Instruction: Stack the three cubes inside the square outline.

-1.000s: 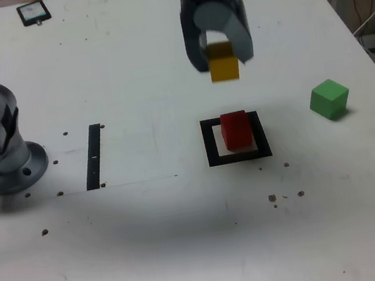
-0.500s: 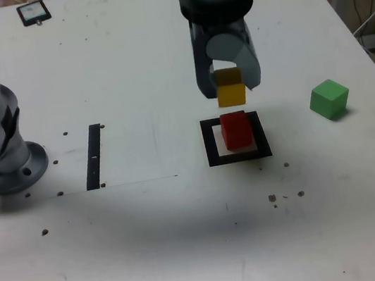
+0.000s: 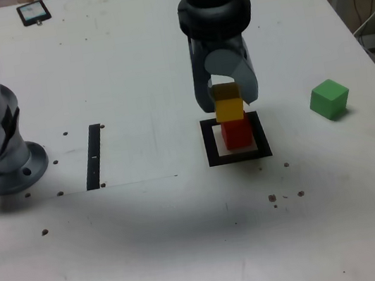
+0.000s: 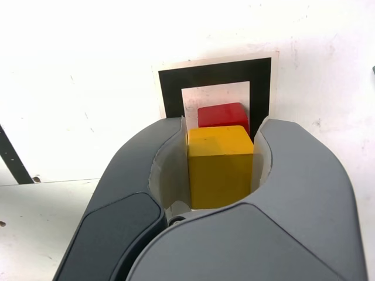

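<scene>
Gripper [image 3: 227, 98] pointing down over the table [image 3: 189, 240], its jaws closed narrowly on the yellow cube [image 3: 229, 105]; in the wrist view the gripper [image 4: 221, 170] presses both pale inner pads against opposite faces of the yellow cube [image 4: 220, 166]. Directly beneath the held cube stands the red cube [image 3: 238, 133], and in the exterior view the yellow cube's lower edge meets the red cube's top; whether the two actually touch cannot be told. The wrist view shows the red cube [image 4: 223, 115] just beyond the yellow one, partly covered by it.

The red cube sits inside the square outline [image 3: 210, 144], on its pale centre; the outline [image 4: 215, 72] frames it on all sides and holds nothing else.

The green cube [image 3: 328, 98] lies on bare table well apart from the gripper, toward the exterior view's right, outside the outline. A thin black strip [image 3: 94, 156] lies well apart on the gripper's other side, toward the exterior view's left, with the arm's base [image 3: 1, 159] beyond it.
</scene>
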Available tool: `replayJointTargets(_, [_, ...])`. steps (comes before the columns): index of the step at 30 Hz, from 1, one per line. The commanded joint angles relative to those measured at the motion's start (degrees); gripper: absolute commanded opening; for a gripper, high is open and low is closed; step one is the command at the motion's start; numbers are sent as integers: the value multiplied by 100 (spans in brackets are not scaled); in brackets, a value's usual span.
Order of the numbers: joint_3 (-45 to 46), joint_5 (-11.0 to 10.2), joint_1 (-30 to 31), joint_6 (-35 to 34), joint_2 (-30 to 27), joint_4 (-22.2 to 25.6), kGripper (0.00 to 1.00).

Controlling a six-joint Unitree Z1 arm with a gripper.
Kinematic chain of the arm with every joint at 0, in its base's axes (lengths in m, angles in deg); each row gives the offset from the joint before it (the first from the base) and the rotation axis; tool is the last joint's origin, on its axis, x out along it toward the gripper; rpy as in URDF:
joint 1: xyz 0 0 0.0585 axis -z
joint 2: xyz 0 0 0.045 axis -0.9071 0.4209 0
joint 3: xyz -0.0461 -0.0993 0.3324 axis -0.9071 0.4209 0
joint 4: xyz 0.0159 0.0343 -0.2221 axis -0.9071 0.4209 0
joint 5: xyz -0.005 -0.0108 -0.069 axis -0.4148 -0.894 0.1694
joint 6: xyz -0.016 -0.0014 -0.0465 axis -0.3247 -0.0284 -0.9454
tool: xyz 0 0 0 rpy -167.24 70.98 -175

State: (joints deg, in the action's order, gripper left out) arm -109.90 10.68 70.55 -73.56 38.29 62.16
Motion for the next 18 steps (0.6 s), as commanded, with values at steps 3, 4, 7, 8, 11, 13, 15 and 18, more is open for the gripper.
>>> replayJointTargets(3, [4, -4, 1, -4, 9, -49, 19])
replayJointTargets(4, [-1, -6, 1, -3, 9, -52, 19])
replayJointTargets(7, [-4, -7, 1, -5, 17, -74, 20])
replayJointTargets(8, [-3, -7, 1, -5, 22, -82, 20])
replayJointTargets(11, [1, -2, 1, -5, 34, -104, 22])
replayJointTargets(13, [2, 8, 1, -3, 41, -108, 24])
replayJointTargets(15, [-1, 24, 1, -3, 50, -110, 26])
replayJointTargets(18, [-1, 46, 1, -2, 65, -118, 28])
